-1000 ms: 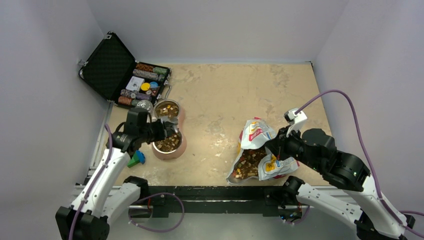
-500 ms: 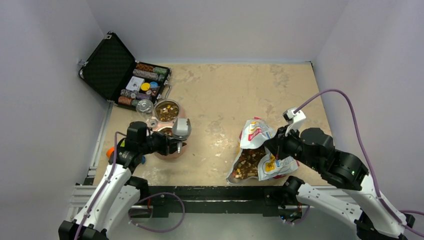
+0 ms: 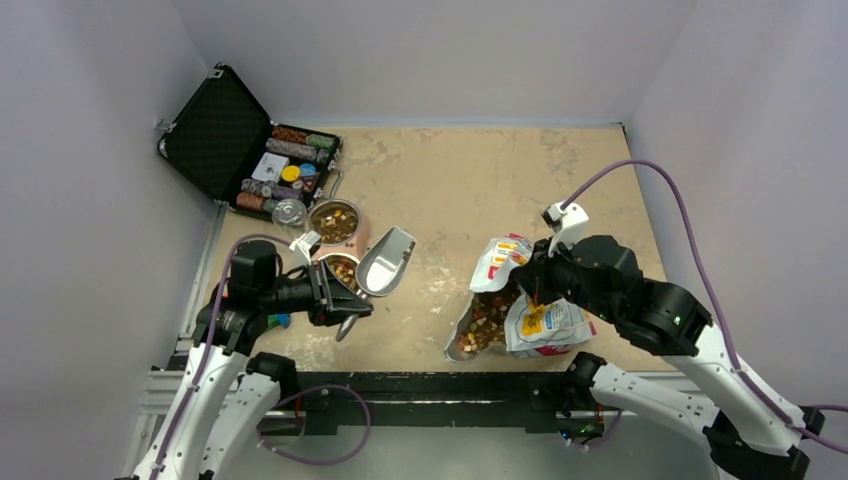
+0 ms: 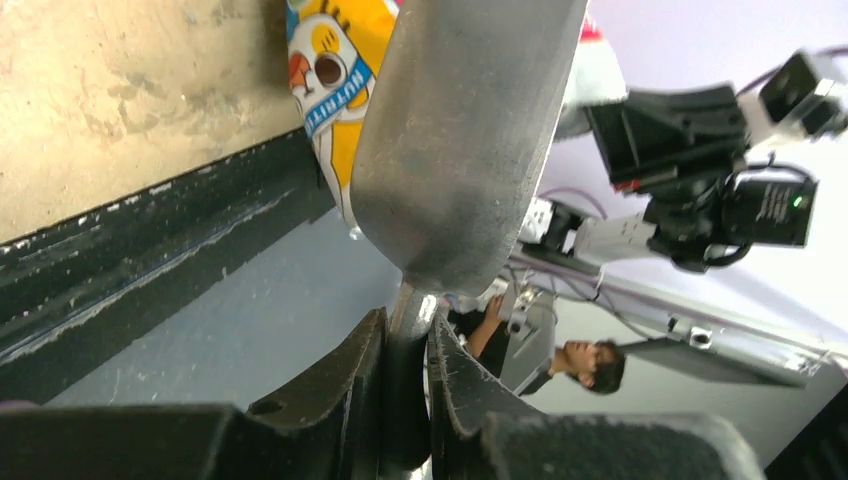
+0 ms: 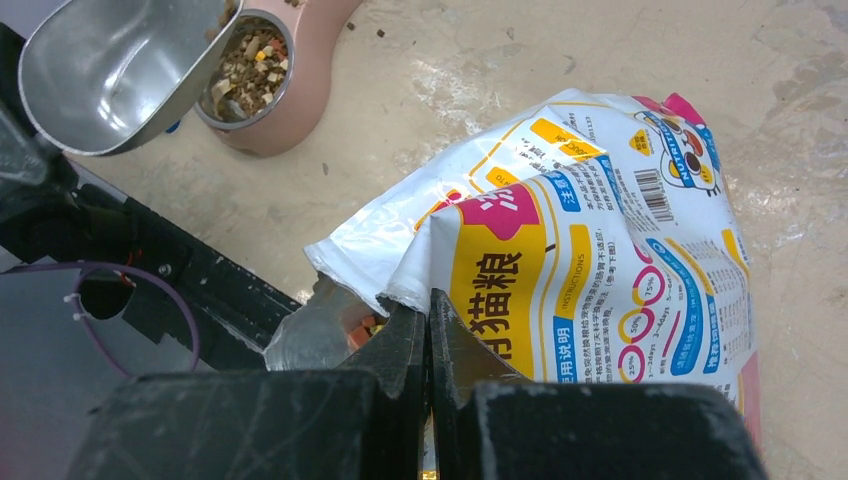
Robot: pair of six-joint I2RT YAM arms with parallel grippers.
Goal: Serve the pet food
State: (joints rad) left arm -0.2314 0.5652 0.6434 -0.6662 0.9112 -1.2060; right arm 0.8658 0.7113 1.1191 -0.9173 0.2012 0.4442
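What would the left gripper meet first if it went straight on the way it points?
The left gripper's scoop would probably reach the bag first; only bare table lies between, though height is unclear.

**A:** Entry one, left arm (image 3: 205, 365)?
**B:** Reached forward from its base at the near edge, forearm angled inward. Left gripper (image 3: 340, 303) pointed right, jaws narrowly parted, clamped on the thin handle of a metal scoop (image 3: 386, 262).
**A:** Entry two, right arm (image 3: 700, 345)?
**B:** Elbow raised high, wrist bent down and to the left. Right gripper (image 3: 528, 290) had its fingers pressed together, pinching the torn edge of the bag (image 5: 600, 240).
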